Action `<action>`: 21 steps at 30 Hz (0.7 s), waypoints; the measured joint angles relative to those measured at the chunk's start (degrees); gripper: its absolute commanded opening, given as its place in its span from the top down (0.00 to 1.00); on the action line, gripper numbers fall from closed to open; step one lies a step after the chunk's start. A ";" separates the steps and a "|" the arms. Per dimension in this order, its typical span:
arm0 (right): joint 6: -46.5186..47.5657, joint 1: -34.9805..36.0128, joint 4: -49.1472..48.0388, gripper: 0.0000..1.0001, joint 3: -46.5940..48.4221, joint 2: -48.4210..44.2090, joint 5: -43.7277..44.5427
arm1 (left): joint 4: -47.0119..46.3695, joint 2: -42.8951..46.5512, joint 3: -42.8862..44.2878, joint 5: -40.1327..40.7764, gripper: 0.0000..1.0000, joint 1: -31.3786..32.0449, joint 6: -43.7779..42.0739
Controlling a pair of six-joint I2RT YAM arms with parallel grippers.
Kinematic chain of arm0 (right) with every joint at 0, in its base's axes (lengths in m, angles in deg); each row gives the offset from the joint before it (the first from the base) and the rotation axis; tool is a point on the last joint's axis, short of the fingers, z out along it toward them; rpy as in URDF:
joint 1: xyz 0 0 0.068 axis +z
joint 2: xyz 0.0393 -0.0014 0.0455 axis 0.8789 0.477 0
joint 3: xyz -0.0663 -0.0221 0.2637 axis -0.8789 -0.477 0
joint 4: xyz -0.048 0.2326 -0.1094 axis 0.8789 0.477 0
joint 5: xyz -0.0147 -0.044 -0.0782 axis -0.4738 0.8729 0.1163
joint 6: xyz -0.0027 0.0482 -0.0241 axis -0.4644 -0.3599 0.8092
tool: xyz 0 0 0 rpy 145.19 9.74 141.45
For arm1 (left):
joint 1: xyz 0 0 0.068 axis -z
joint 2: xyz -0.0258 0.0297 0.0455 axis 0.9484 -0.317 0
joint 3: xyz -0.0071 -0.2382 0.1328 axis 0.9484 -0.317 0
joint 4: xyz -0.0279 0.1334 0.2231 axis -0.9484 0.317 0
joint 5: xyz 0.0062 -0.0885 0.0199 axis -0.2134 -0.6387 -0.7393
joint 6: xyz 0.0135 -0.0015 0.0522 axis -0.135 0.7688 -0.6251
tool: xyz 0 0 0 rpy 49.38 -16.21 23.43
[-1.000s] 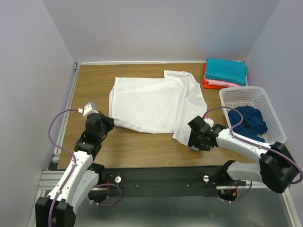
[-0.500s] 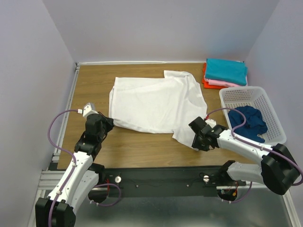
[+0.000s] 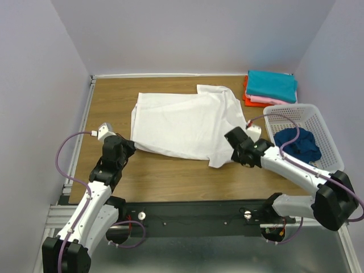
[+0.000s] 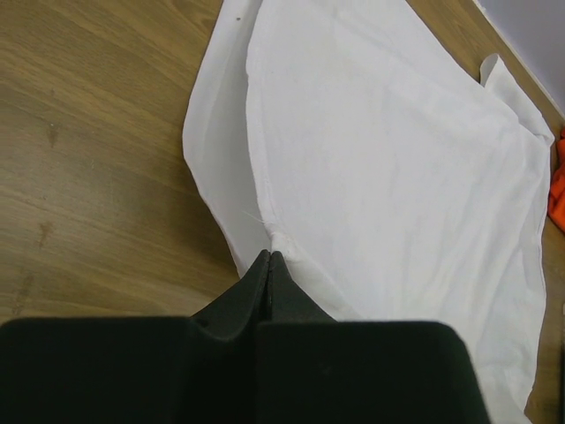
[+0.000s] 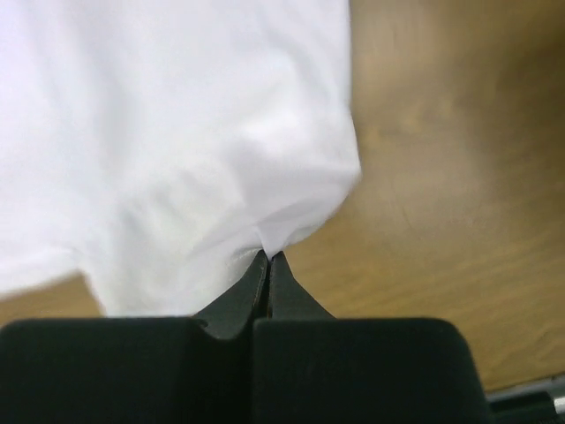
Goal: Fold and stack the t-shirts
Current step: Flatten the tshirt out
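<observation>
Top external view shows the large plain white cloth t-shirt [image 3: 185,122] spread flat, left of the white plastic lattice basket [image 3: 293,108]. The right gripper [image 5: 267,256] pinches the hem corner nearest that basket; the left gripper [image 4: 267,256] pinches the corner farthest from it.

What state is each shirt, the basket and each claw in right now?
white t-shirt: spread out, unfolded
left gripper: shut on the white t-shirt
right gripper: shut on the white t-shirt
teal t-shirt: folded, topmost
pink t-shirt: folded, in the middle
orange t-shirt: folded, at the bottom
laundry basket: upright, holding one shirt
dark blue t-shirt: crumpled in the laundry basket
</observation>
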 measured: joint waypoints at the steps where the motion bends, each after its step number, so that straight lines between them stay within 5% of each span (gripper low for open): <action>1: 0.66 -0.37 -0.26 0.99 2.08 0.37 1.05 | 0.09 -0.28 0.63 0.70 1.00 0.00 0.20; 10: 14.67 -14.93 -7.26 0.99 25.81 2.82 6.03 | -0.46 -4.59 13.55 6.62 1.00 0.00 0.85; 21: 29.16 -15.93 -12.28 0.99 53.64 2.10 5.31 | -2.43 -4.24 39.34 8.37 1.00 0.02 -4.22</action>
